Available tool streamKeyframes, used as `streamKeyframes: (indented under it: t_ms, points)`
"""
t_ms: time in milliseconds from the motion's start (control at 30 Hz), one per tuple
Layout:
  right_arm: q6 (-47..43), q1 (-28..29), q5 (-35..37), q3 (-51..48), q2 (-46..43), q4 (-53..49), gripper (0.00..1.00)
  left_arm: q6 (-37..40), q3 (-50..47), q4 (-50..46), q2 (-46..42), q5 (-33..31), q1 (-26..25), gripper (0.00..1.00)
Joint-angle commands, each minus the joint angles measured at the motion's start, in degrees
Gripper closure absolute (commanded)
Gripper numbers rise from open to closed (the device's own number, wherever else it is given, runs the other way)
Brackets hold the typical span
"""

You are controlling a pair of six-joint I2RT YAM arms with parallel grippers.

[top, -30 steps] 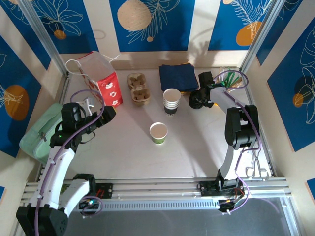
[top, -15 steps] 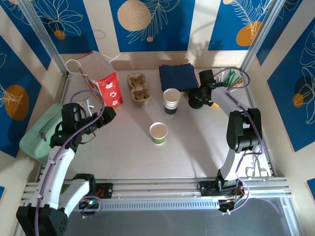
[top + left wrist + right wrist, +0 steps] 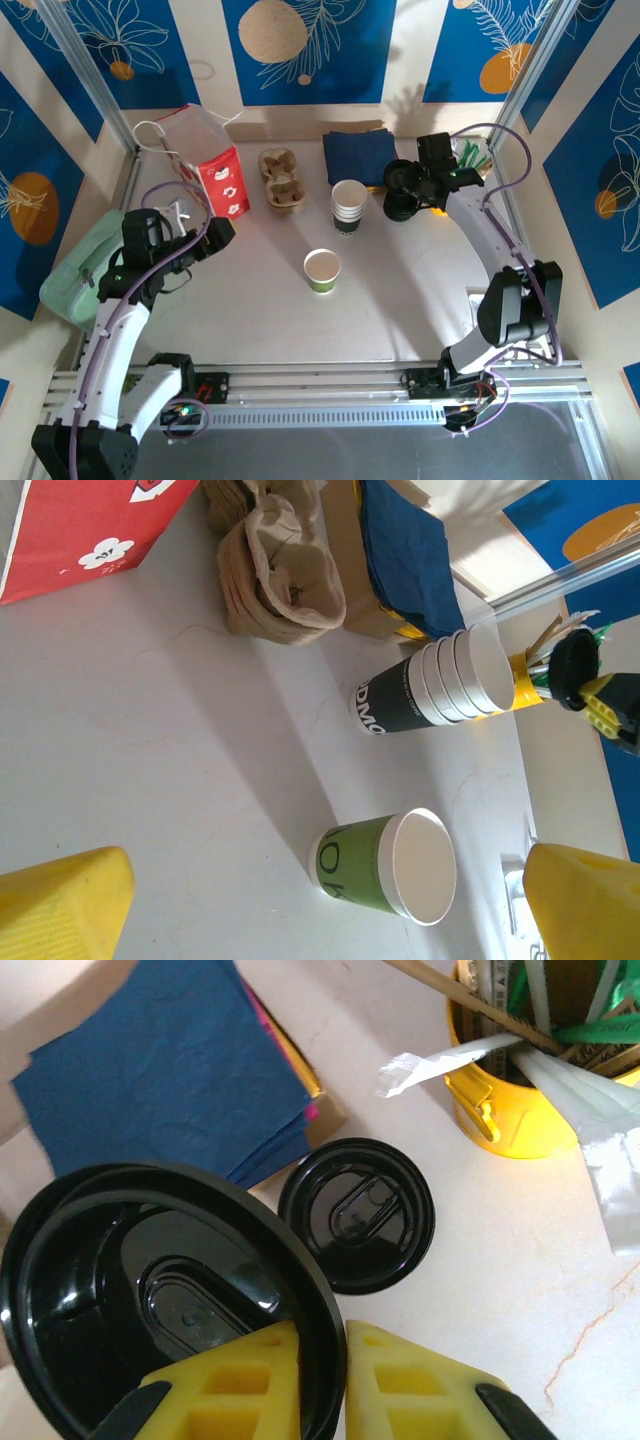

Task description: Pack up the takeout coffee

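The takeout coffee, a green paper cup (image 3: 322, 270) with a white rim and white inside, stands upright and alone mid-table; the left wrist view has it (image 3: 385, 865) between my spread yellow fingers. My left gripper (image 3: 212, 233) (image 3: 320, 910) is open and empty, well left of the cup. My right gripper (image 3: 412, 182) (image 3: 322, 1345) is shut on the rim of a black lid (image 3: 150, 1300), held above the table at the back right. Another black lid (image 3: 355, 1215) (image 3: 400, 207) lies just below it.
A stack of dark cups (image 3: 348, 205) (image 3: 440, 680) stands behind the green cup. Blue napkins (image 3: 358, 155), a brown cup carrier (image 3: 282, 180), a red-and-white bag (image 3: 215, 165) and a yellow cup of stirrers (image 3: 510, 1090) line the back. A green pouch (image 3: 75, 270) lies far left.
My right gripper closed on a black lid and lifted it off the lids below; the right arm's elbow swung out to the right. The left arm and the green cup stayed put.
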Motion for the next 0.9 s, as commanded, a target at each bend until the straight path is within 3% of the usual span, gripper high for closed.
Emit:
streamKeyframes:
  t_ms: [0,133,233,433,633,867]
  points:
    - [-3.75,1.36,-3.53,0.72,-3.71,-4.79,0.84,3.35,4.49,-3.57,-0.04,1.47,-0.46,0.0]
    - [-6.19,5.04,-7.28,1.27,-7.46,-7.77,0.84,4.09,6.23,-3.33,-0.19,5.7,-1.32,0.02]
    - [-6.75,8.96,-9.69,0.64,-10.13,-8.51,0.84,4.95,7.79,-1.32,1.56,12.21,-5.78,0.03]
    - [-5.93,16.87,-15.05,0.4,-12.35,-9.09,0.84,5.32,11.22,-0.05,5.18,10.76,-17.18,0.04]
    - [-3.94,23.7,-16.67,-0.61,-13.21,-7.48,0.84,-3.25,8.23,13.92,6.83,15.03,-21.27,0.09]
    - [-2.87,28.29,-16.05,0.01,-12.96,-6.38,0.84,-2.9,8.93,15.01,9.91,10.94,-26.47,0.15]
